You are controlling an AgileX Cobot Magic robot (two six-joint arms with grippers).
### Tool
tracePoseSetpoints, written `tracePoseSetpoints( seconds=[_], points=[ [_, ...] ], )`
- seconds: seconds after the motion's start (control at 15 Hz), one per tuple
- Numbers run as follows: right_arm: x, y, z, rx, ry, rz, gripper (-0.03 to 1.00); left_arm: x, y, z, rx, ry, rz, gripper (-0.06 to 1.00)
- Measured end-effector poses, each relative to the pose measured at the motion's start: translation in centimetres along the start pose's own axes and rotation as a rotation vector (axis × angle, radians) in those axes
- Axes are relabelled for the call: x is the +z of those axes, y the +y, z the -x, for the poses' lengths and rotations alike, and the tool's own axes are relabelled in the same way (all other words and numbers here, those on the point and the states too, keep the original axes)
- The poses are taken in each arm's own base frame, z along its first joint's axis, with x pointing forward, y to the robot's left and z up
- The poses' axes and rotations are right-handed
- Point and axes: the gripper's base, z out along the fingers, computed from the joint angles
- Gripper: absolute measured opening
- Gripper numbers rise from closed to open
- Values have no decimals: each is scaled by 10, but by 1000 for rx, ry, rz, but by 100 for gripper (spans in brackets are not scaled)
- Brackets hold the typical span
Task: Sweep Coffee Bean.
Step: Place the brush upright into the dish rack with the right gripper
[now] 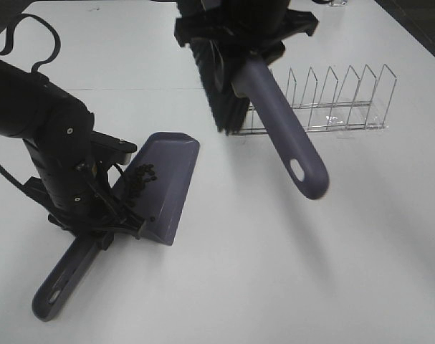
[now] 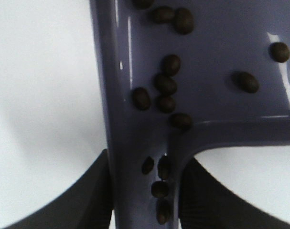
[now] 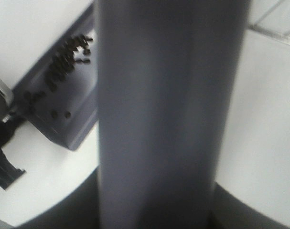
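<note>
The coffee beans (image 1: 140,179) lie in a loose dark cluster inside the purple dustpan (image 1: 170,179), which rests on the white table left of centre. My left gripper (image 1: 95,222) is shut on the dustpan's handle (image 1: 59,283). In the left wrist view, its black fingers (image 2: 94,195) press both sides of the handle, and beans (image 2: 166,86) are scattered over the pan and down its neck. My right gripper (image 1: 238,43) hangs at the top centre, shut on the brush (image 1: 289,136). The black bristles (image 1: 217,86) are lifted off the table. The right wrist view shows the brush handle (image 3: 156,114) and the beans (image 3: 63,62).
A wire dish rack (image 1: 332,100) stands on the table just right of the brush, behind its handle. The brush handle's free end (image 1: 307,175) juts toward the middle of the table. The left arm's black body (image 1: 45,129) fills the left side.
</note>
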Motion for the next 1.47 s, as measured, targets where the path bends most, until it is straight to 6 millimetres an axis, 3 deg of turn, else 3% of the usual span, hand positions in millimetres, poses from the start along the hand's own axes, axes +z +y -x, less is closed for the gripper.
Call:
tracePoseSetpoints(
  seconds=[0.13, 0.33, 0.47, 0.67, 0.87, 1.07, 1.47],
  points=[
    [13, -23, -19, 49, 85, -25, 29, 0, 0, 0, 1, 0, 0, 34],
    [45, -83, -61, 205, 268, -76, 29, 0, 0, 0, 3, 0, 0, 34],
    [64, -108, -88, 267, 381, -83, 29, 0, 0, 0, 3, 0, -1, 34],
    [71, -148, -111, 374, 441, -116, 29, 0, 0, -1, 3, 6, 1, 34],
    [72, -182, -120, 430, 456, -121, 29, 0, 0, -1, 3, 8, 2, 34],
    [91, -192, -125, 400, 497, -106, 29, 0, 0, -1, 3, 13, 3, 34],
    [115, -211, -79, 360, 422, -114, 29, 0, 1, -2, 3, 26, 7, 34]
  ],
)
